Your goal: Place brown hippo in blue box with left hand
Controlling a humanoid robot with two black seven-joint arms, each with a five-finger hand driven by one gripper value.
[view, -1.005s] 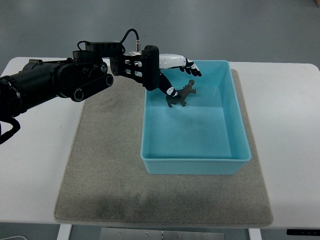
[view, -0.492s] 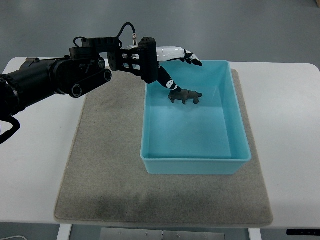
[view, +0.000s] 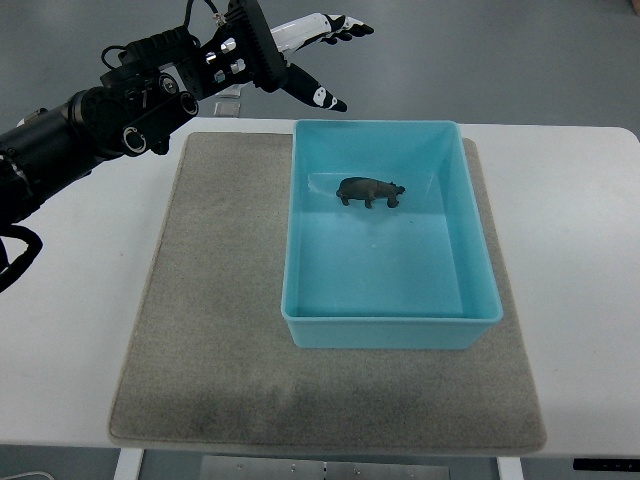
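Observation:
The brown hippo (view: 371,190) stands on its feet on the floor of the blue box (view: 392,325), in the far half near the back wall. My left hand (view: 322,48) is raised above and behind the box's far left corner, fingers spread and holding nothing. Its black arm (view: 110,125) comes in from the left edge. The right arm does not show.
The box sits on a grey felt mat (view: 225,330) that covers the middle of a white table (view: 70,290). The mat's left half lies bare beside the box. The table's front edge runs along the bottom of the view.
The hand let go of the hippo, which now stands in the box. The hand then lifted up and back, away from the box's far left corner.

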